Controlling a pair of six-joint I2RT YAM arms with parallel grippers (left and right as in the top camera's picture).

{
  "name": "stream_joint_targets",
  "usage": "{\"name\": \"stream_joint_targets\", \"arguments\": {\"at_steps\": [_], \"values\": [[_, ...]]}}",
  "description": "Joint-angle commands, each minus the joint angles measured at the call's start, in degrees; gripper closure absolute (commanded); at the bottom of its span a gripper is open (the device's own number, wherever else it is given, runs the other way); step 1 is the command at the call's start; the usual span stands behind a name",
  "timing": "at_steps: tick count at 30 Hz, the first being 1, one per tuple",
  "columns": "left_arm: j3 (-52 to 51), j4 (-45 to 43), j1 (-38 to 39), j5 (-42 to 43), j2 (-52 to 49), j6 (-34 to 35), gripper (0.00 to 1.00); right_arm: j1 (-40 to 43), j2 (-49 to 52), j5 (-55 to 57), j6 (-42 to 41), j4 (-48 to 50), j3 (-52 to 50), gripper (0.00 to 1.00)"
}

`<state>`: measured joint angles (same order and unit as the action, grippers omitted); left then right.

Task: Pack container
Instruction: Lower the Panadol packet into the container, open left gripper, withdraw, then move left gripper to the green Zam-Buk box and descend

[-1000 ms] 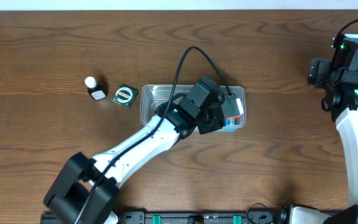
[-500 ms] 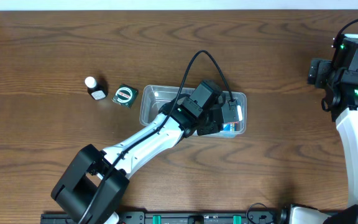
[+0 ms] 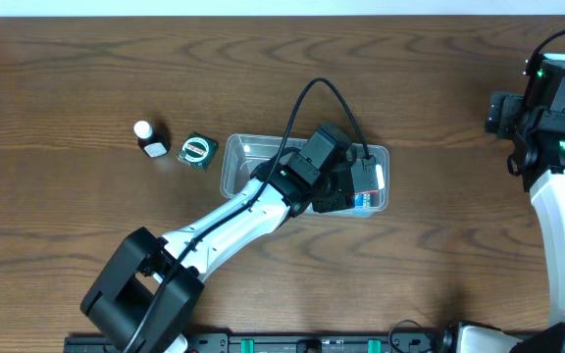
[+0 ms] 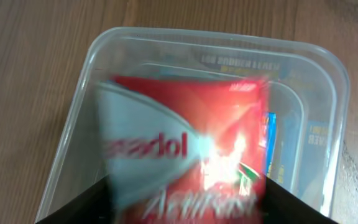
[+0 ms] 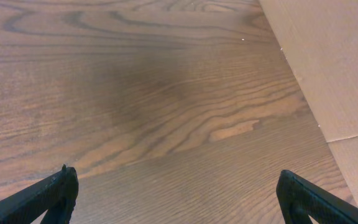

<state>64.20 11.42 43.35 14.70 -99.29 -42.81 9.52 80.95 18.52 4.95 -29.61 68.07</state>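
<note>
Item in hand: one red-and-white glossy sachet (image 4: pixel 185 155), flat, soft-sided and foil-bright, its lettering blurred in the left wrist view. The left claw (image 3: pixel 353 184) is letting go of it, the dark fingertips opening to either side of its lower edge. It hangs over the right end of the clear, see-through plastic rectangular container (image 3: pixel 238 162), which sits at the middle of the brown wood-grain tabletop (image 3: pixel 86 59). The container is shallow and thin-walled, with rounded corners and a raised rim. Already inside, low on its floor: a flat blue-printed packet (image 4: pixel 272 143) towards the right wall (further print shows through the far wall, too faint to read). Step judged: placing, with the sachet above the tub and just being let go. Next move likely calls for lifting straight up, since the light plastic walls could shift if nudged. Outstanding, both just left of the container: a small dark bottle with a white cap (image 3: pixel 148 139), upright, rigid and round, and nearer the tub a small green squarish item with a round pale face (image 3: pixel 197 151). The right claw (image 5: pixel 176 193) hovers over bare wood at the far right, fingers spread wide and holding nothing.
</note>
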Motion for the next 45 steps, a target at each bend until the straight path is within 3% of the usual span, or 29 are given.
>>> {"name": "stream_joint_targets", "arguments": {"at_steps": [1, 13, 17, 24, 30, 38, 45], "values": [[-0.55, -0.15, 0.13, 0.74, -0.15, -0.48, 0.29, 0.22, -0.37, 0.55, -0.85, -0.07, 0.11, 0.01], [-0.55, -0.92, 0.13, 0.72, 0.07, -0.46, 0.26, 0.22, -0.37, 0.55, -0.85, -0.07, 0.11, 0.01], [-0.5, -1.29, 0.11, 0.2, 2.6, 0.52, 0.16, 0.22, -0.37, 0.55, -0.85, -0.07, 0.11, 0.01], [-0.48, 0.57, 0.07, -12.46, 14.75, 18.71, 0.06, 0.22, -0.37, 0.55, -0.85, -0.07, 0.11, 0.01], [-0.48, 7.74, -2.05, -15.69, 25.88, 24.28, 0.02, 0.22, -0.37, 0.55, -0.85, -0.07, 0.11, 0.01], [-0.39, 16.55, -19.26, -15.41, 28.96, 49.53, 0.02, 0.22, -0.37, 0.55, -0.85, -0.07, 0.11, 0.01], [9.09, 30.8, -29.53, -11.93, 23.52, 49.86, 0.02, 0.22, -0.37, 0.55, -0.85, -0.07, 0.11, 0.01]]}}
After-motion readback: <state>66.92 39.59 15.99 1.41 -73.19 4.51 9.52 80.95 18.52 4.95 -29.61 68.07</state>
